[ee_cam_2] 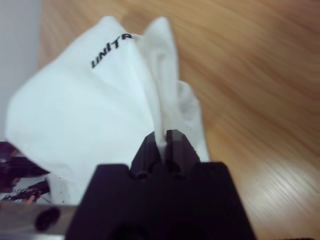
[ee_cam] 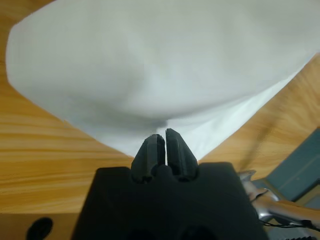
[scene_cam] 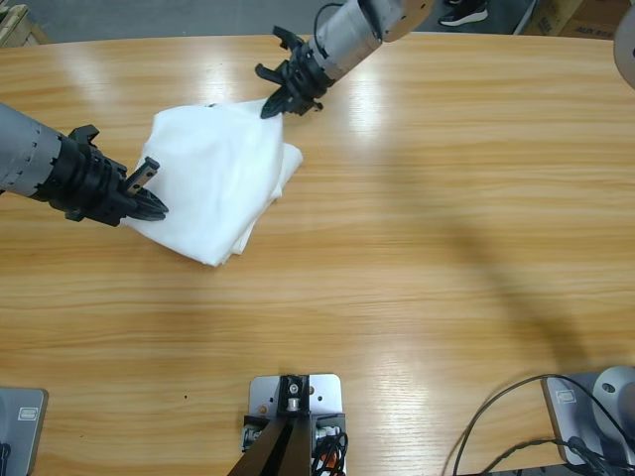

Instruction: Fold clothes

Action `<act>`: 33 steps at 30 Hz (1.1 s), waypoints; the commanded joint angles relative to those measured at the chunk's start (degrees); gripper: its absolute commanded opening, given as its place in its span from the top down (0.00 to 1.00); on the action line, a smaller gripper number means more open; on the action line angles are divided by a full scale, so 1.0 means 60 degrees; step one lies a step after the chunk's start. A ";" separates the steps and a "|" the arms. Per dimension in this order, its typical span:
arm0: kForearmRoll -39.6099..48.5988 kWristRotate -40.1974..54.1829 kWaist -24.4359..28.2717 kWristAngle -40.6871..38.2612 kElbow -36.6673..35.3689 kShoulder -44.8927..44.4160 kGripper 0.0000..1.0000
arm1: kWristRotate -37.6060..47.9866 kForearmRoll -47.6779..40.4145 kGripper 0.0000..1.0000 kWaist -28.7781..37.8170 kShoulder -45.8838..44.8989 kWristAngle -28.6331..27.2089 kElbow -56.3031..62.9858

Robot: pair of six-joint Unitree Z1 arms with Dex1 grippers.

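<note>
Item: white shirt (scene_cam: pixel 213 169), thin soft fabric, bunched into a rough, uneven fold with several layers showing along its lower right edge.
Location: left half of the wooden surface (scene_cam: pixel 446 198), lying between the two arms. The far corner is next to the right gripper and the near left corner is next to the left gripper.
Marking: black lettering (ee_cam_2: pixel 111 50) reading "UNITR", seen in the right wrist view near a raised corner. The rest of the word is hidden by a fold.
Left gripper (scene_cam: pixel 154 203): comes in low from the left edge of the high view and meets the shirt's lower left corner.
Left jaws: pressed together, tips at the hem. In the left wrist view the fabric (ee_cam: pixel 160 60) puckers toward the gripper (ee_cam: pixel 165 135), so they appear to be pinching the edge.
Right gripper (scene_cam: pixel 273 107): comes down from the top of the high view and touches the shirt's upper right corner.
Right jaws: closed on a thin ridge of fabric. A white strip shows between them at the gripper (ee_cam_2: pixel 164 137), and the shirt (ee_cam_2: pixel 90 110) rises in a crest from that spot.
Surface: light wood grain with glare patches, bare to the right of the shirt in both wrist views (ee_cam: pixel 40 150) (ee_cam_2: pixel 250 75).
Layers: the edges do not line up; one flap sticks out on the right side.
</note>
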 commanded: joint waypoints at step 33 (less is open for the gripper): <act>0.0399 0.3027 -0.0859 0.3127 -0.1532 0.1031 1.00 | -0.3604 0.7482 1.00 0.1635 0.1227 -0.3257 -0.6770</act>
